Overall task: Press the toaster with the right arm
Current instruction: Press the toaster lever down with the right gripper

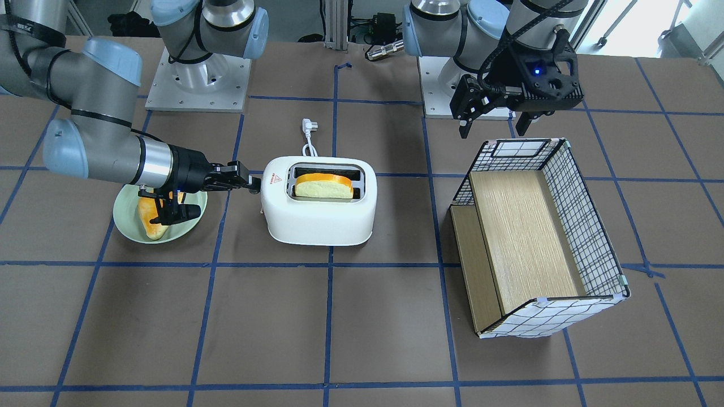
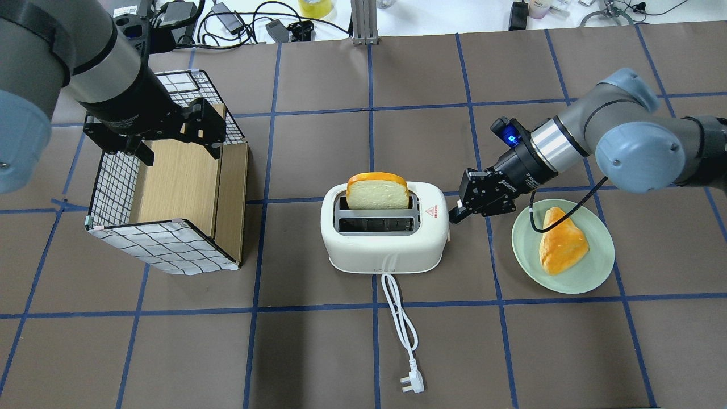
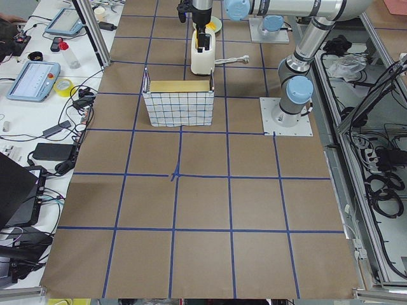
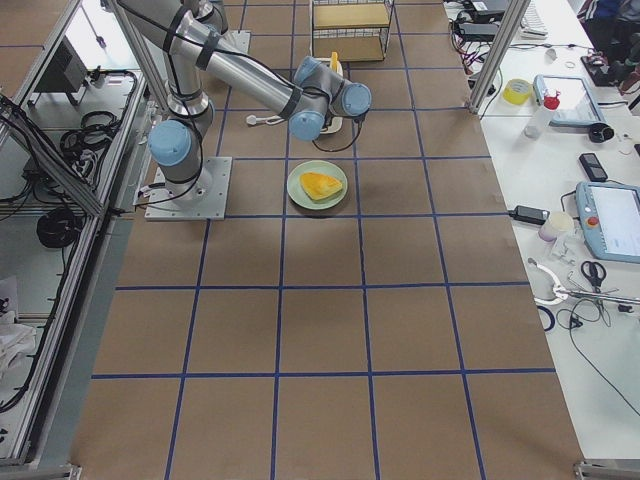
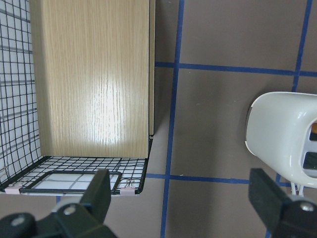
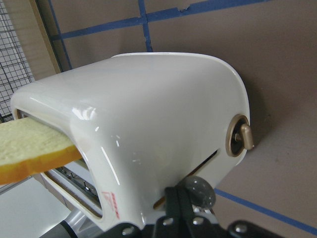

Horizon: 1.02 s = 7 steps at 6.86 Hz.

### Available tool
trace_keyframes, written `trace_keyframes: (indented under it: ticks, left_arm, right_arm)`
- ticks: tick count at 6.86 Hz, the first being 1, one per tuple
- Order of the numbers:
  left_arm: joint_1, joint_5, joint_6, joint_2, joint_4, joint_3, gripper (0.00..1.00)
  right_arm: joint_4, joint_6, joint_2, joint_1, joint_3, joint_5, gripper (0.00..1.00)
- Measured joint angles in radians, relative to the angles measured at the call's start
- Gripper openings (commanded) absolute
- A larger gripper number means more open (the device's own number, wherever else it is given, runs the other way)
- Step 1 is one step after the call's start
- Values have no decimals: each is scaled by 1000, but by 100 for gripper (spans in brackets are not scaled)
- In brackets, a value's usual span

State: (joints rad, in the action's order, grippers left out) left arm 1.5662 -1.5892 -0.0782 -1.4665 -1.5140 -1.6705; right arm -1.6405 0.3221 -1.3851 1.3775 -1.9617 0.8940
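Brown table (image 2: 318,341) with a grid of blue tape fills the overhead view, and the toaster (image 2: 386,250) stands at the middle of it, between the box (image 2: 159,250) at the left and the plate (image 2: 596,272) at the right. One bread slice (image 2: 377,193) stands up out of the upper slot in this view. The white cord (image 2: 400,318) runs from the toaster toward the bottom of the frame and ends in the plug (image 2: 412,385). My right gripper (image 2: 454,216) reaches in from the right, over the upper left edge of the plate, with the jaws together. Its tips are at the right end of the toaster. In my right wrist view the lever knob (image 6: 200,192) sits directly at the tips, low in the frame, and a round dial (image 6: 240,141) is beside it on the same end. I cannot tell if the tips touch the knob. A second piece of bread (image 2: 562,247) lies on the plate. My left gripper (image 2: 176,145) hangs over the upper part of the box at the upper left, with the jaws wide apart and holding nothing.
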Motion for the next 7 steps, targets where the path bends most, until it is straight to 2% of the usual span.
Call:
trace_keyframes:
  ticks: [4,7]
  left_arm:
    - [0,0,0,0,0,0,100]
    - [0,0,0,0,0,0,100]
  right_arm:
    - [-116,0,45,0,-43,14,0]
    - [-152,-4,53,0,-51,21,0]
